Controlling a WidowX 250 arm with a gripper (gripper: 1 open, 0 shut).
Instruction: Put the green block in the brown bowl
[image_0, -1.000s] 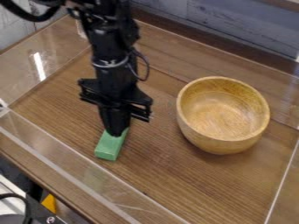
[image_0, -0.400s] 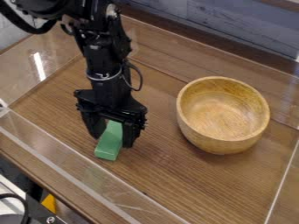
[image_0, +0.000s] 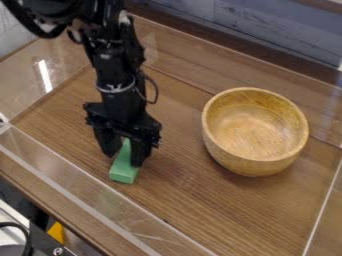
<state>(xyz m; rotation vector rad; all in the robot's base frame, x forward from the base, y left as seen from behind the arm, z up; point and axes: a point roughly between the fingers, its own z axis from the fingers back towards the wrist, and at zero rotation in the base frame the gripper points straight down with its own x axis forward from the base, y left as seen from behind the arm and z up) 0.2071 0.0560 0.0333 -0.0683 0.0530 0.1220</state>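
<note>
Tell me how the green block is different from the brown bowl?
The green block is small, flat and bright green; the brown bowl is much bigger, round and light wood with visible grain. The block is a solid bar, while the bowl is hollow and has nothing in it. The gripper stands over the block with a finger on each side; nothing is near the bowl. Both rest on the same wooden table.

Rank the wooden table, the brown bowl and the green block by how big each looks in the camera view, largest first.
1. Wooden table, filling most of the view.
2. Brown bowl, much smaller than the table.
3. Green block, clearly smallest, though the hand covers its upper end.
</note>
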